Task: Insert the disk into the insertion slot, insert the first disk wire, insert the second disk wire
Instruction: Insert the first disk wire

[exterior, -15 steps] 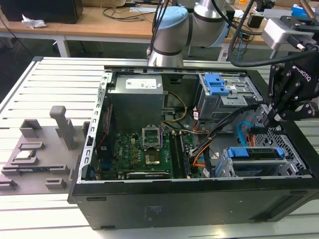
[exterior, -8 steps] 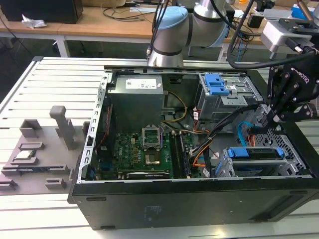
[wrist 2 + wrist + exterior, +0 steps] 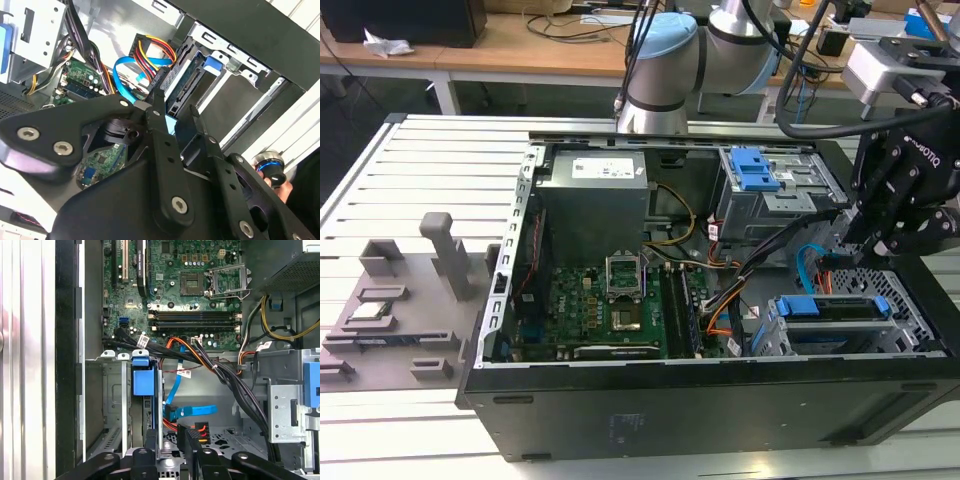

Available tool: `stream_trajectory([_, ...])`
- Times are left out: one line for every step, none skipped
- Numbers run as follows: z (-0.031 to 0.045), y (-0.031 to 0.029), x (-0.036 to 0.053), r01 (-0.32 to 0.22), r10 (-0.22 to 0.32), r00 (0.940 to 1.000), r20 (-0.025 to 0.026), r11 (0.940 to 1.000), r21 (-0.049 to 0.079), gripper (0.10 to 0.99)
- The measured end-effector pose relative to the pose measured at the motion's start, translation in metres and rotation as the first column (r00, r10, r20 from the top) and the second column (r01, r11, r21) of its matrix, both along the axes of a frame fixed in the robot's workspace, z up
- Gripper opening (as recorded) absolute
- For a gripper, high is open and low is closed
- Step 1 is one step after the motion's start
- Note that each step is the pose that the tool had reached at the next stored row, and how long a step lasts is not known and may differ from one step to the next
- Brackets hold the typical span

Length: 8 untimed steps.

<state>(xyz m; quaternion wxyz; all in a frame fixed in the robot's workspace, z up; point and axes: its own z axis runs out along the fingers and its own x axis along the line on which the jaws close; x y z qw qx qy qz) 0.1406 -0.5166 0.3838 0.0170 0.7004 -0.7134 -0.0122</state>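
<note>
The disk [image 3: 830, 308], in its blue carrier, sits inside the silver insertion slot [image 3: 912, 300] at the case's corner on the exterior view's right. Both wrist views show the disk [image 3: 142, 382] seated on edge in the cage [image 3: 112, 390]. My gripper [image 3: 858, 238] hangs just behind the cage, its fingers [image 3: 151, 440] a narrow gap apart with nothing between them. The first disk wire [image 3: 150, 50], orange, red and black, ends in a dark plug [image 3: 162, 75] at the disk's end, just beyond my fingertip [image 3: 158, 102]. The second disk wire [image 3: 172, 399], light blue, loops beside it.
A grey cage with a blue latch [image 3: 755, 170] stands behind the gripper. The power supply [image 3: 595, 190] and motherboard [image 3: 610, 300] take up the left half of the case in the exterior view. Black cable bundles [image 3: 235, 385] run past the cage. A grey fixture plate [image 3: 390, 310] lies outside, on the exterior view's left.
</note>
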Motion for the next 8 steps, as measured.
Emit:
stream_trajectory([-0.0006,0.0006,0.0008,0.000,0.000,1.0000,-0.0001,1.0000,-0.004,0.361])
stream_trajectory([-0.0015,0.0010,0.0015,0.000,0.000,1.0000,-0.0004,1.0000,-0.006,0.361])
stream_trajectory([-0.0020,0.0011,0.0019,0.000,0.000,1.0000,-0.0004,1.0000,-0.008,0.361])
stream_trajectory([-0.0025,0.0012,0.0023,0.000,0.000,1.0000,-0.0005,1.0000,-0.008,0.361])
stream_trajectory([-0.0033,0.0013,0.0027,0.000,0.000,1.0000,-0.0006,1.0000,-0.008,0.361])
stream_trajectory([-0.0044,0.0012,0.0027,0.000,0.000,1.0000,-0.0006,1.0000,-0.008,0.361])
stream_trajectory([-0.0054,0.0012,0.0031,0.000,0.000,1.0000,-0.0006,1.0000,-0.008,0.361])
stream_trajectory([-0.0064,0.0012,0.0033,0.000,0.000,1.0000,-0.0006,1.0000,-0.008,0.361])
